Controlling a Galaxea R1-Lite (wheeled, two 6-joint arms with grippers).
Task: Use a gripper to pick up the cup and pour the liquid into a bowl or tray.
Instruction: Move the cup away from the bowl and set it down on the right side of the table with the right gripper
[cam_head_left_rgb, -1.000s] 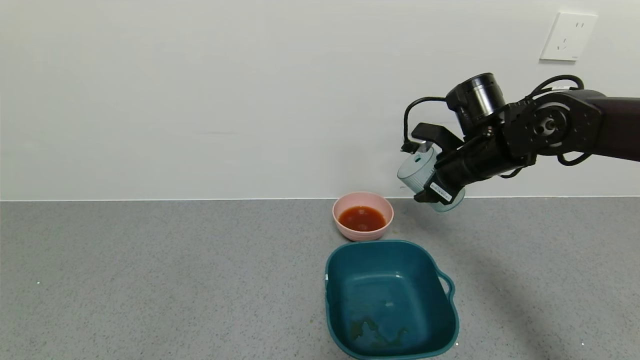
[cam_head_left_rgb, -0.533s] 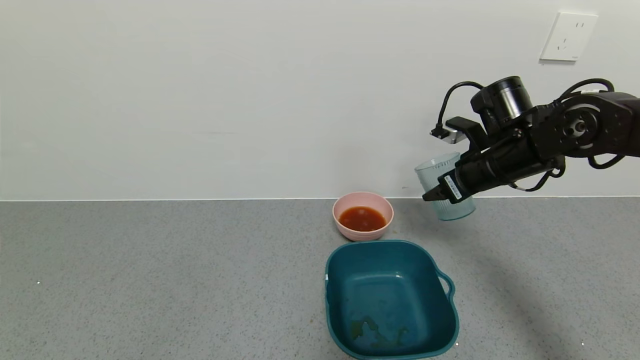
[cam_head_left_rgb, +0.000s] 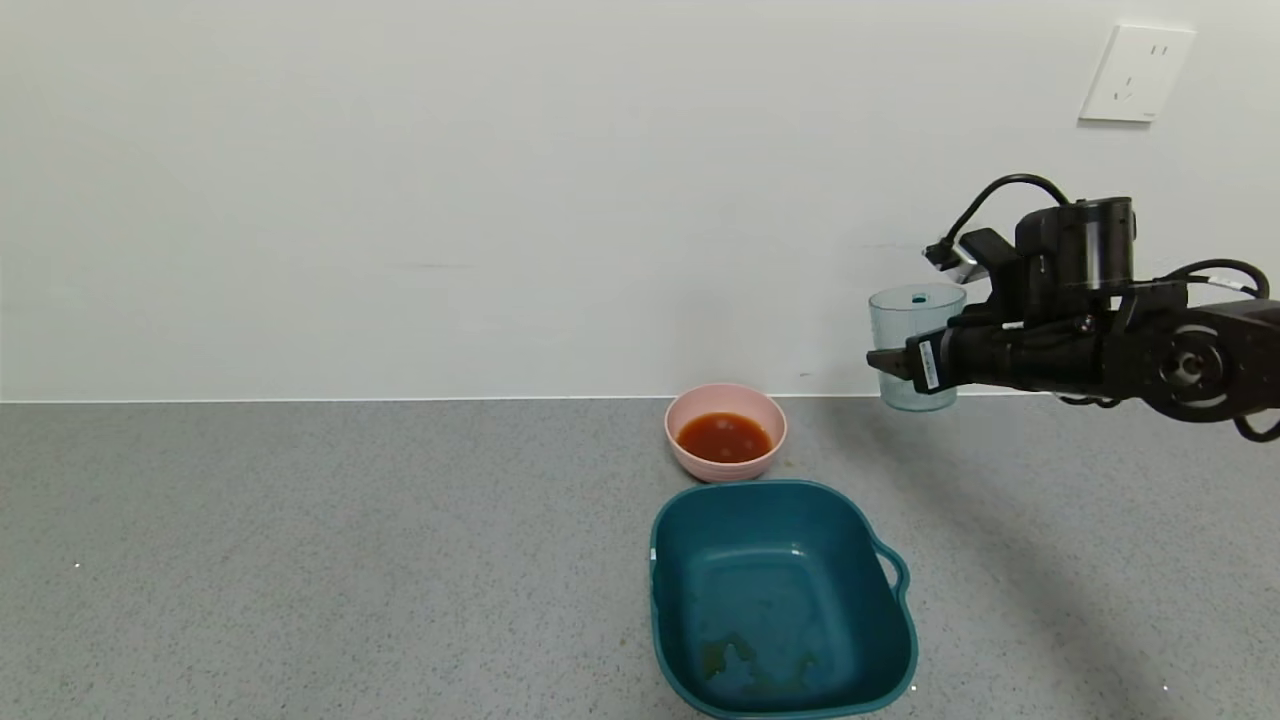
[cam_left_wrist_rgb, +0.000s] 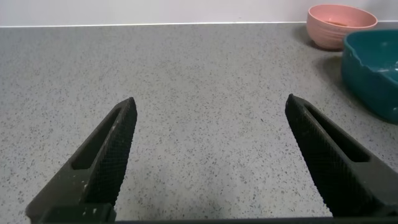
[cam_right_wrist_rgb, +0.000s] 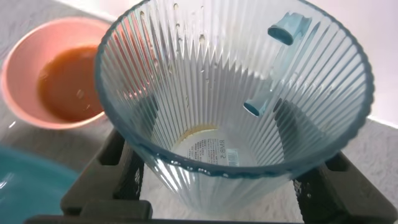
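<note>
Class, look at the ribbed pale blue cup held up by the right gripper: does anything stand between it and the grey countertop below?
Nothing visible does. The right gripper holds the ribbed pale blue cup upright, with bare grey countertop beneath.

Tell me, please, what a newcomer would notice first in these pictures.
First, the right gripper holding an empty, upright cup in the air, to the right of the pink bowl. Next, the red liquid in that bowl, which stands on the counter just behind a teal tray.
</note>
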